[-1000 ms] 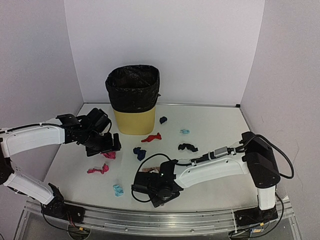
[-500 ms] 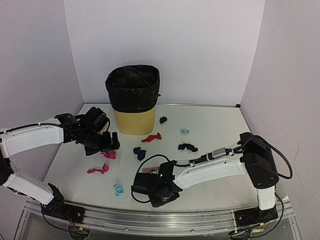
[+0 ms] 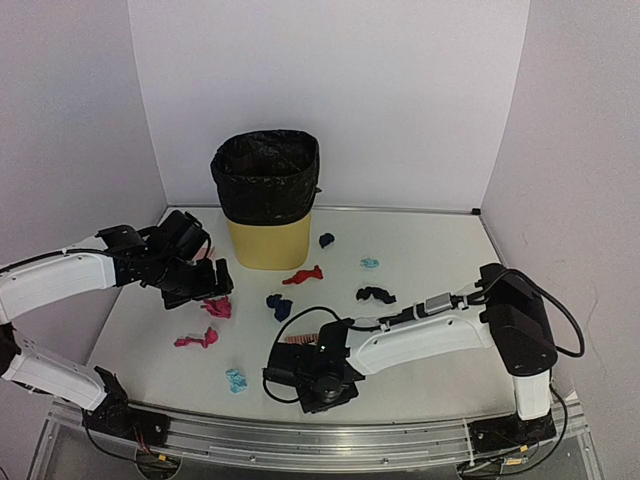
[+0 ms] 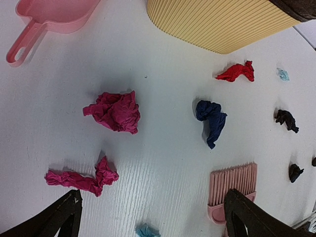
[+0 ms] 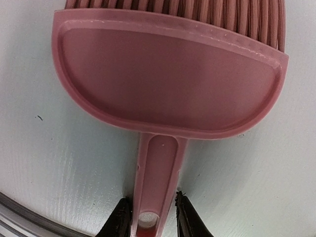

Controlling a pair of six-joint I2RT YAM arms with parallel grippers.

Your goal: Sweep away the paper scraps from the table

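Room-wise you're working on a white table point(image 3: 430, 240) that's sitting boxed in by walls point(image 3: 330, 90) on three sides, with the yellow bin point(image 3: 265, 205) standing at the back and the metal rail point(image 3: 330, 440) running along the near edge. The widest bare stretch is lying off to the bin's right. The paper scraps point(image 3: 303, 274) are all sitting in front of the bin or to its front-left or front-right: a red wad point(image 4: 237, 72) just in front of it, a navy wad point(image 4: 211, 120) a little nearer the rail, a pink wad point(image 4: 114, 111) to the front-left, a long pink twist point(image 4: 81, 178) further out, and a black wad point(image 3: 375, 294) and a light blue wad point(image 3: 369, 263) to the front-right. Your left gripper point(image 4: 153, 197) is hovering front-left of the bin above the pink wad, fingers spread wide and holding nothing, with the pink dustpan point(image 4: 54, 12) lying just beside the bin's left side. Your right gripper point(image 5: 152, 207) is sitting low, well in front of the bin and close to the rail, its fingers point(image 5: 121, 217) hugging both sides of the handle of the pink brush point(image 5: 168, 74), which is lying flat on the table. I can't tell if they're actually squeezing it.
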